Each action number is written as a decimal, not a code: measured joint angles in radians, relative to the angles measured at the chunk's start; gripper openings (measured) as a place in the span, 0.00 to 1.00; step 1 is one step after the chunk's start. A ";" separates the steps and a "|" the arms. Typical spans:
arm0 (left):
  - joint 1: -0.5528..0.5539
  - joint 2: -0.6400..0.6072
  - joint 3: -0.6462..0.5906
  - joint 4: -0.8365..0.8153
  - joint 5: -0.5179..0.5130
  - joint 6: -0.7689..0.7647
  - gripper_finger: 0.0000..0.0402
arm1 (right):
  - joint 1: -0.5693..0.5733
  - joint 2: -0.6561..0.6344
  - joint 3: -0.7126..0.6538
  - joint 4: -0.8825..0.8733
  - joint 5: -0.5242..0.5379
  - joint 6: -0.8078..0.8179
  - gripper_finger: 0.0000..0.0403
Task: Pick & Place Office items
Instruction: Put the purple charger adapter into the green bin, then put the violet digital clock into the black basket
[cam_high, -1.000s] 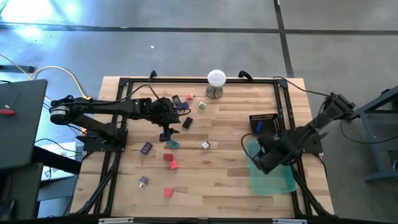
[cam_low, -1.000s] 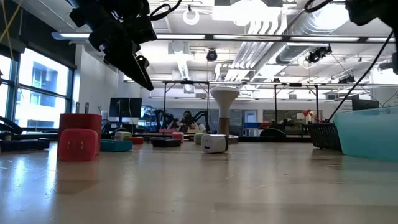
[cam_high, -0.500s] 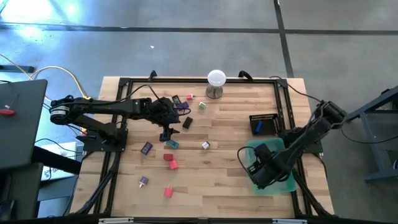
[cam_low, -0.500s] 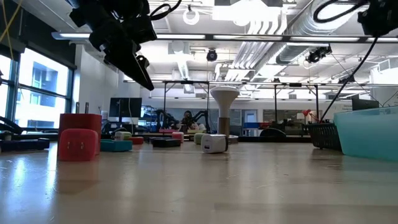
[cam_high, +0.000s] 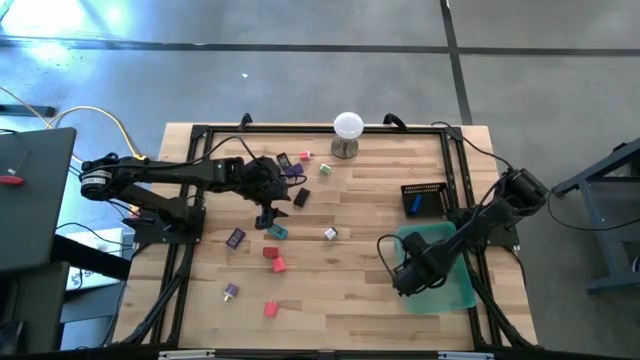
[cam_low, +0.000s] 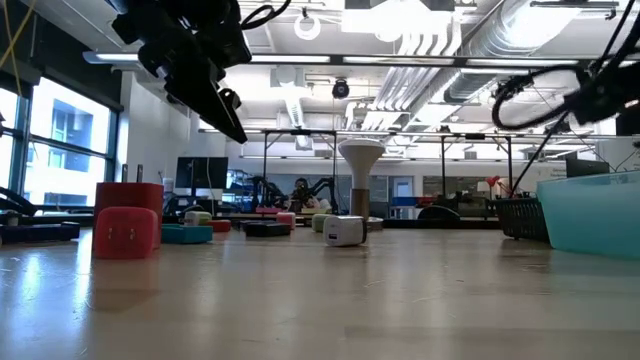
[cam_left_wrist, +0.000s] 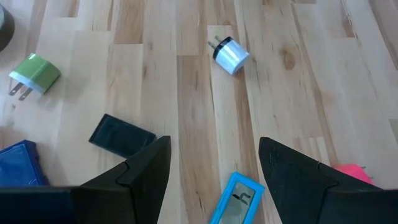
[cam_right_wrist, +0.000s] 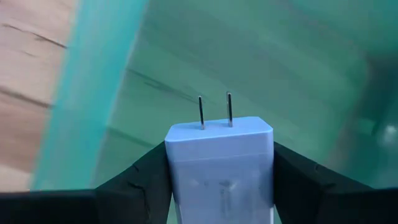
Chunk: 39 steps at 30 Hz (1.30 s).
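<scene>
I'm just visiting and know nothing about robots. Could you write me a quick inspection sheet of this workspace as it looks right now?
Surface: wooden table with a black frame.
Job's things: small coloured pieces scattered left of centre, among them a teal piece, a green plug and a white plug; a pale blue plug is held.
Clutter: white ball on a stand; black basket; green tray.
Grippers: left gripper open above the teal piece; right gripper shut on the pale blue plug over the green tray.
Cables: yellow cable off the table's left.
Surroundings: concrete floor; a person sitting in the background.
</scene>
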 joint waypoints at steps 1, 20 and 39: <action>0.000 0.000 0.000 0.000 0.000 0.000 0.58 | -0.005 0.000 -0.016 0.021 -0.003 -0.012 0.50; 0.000 0.000 0.000 0.001 -0.001 0.000 0.58 | -0.065 -0.016 -0.093 0.116 -0.052 -0.164 0.60; 0.000 0.000 0.000 0.008 -0.007 -0.005 0.58 | -0.064 -0.212 -0.094 -0.056 -0.044 -0.162 0.61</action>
